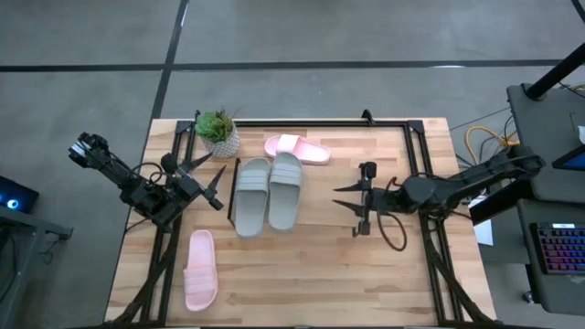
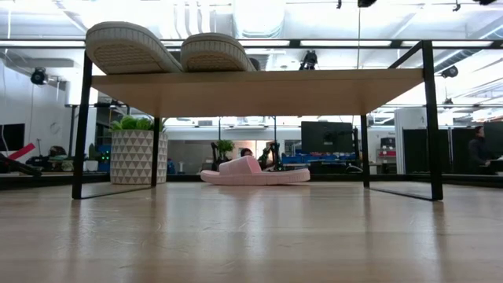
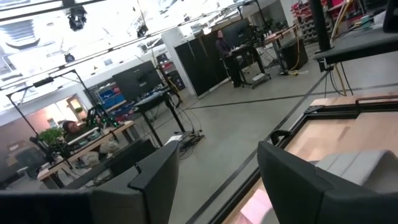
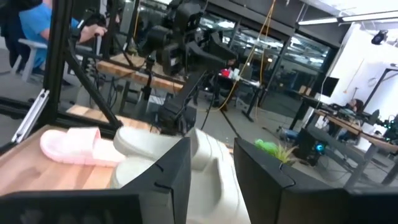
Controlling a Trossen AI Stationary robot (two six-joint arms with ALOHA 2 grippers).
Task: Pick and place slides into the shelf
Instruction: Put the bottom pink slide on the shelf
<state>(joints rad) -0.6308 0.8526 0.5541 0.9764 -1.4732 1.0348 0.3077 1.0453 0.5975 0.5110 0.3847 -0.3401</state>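
Note:
Two grey slides (image 1: 253,196) (image 1: 285,190) lie side by side on top of the shelf (image 2: 259,90), soles down on its wooden board; the low view shows their soles (image 2: 130,47). One pink slide (image 1: 297,149) lies on the table beyond the shelf, and another (image 1: 200,270) lies near the front left. My right gripper (image 1: 352,206) (image 4: 211,149) hangs open to the right of the grey slides, apart from them, pointing at them. My left gripper (image 1: 218,187) (image 3: 217,155) stands open just left of the shelf, with nothing between its fingers.
A potted plant (image 1: 218,132) stands at the far left corner, beside the shelf. A black frame (image 1: 402,123) runs along the table's edges. Bare wood lies at the front middle and right (image 1: 320,274). A person sits in the room beyond the table (image 4: 37,31).

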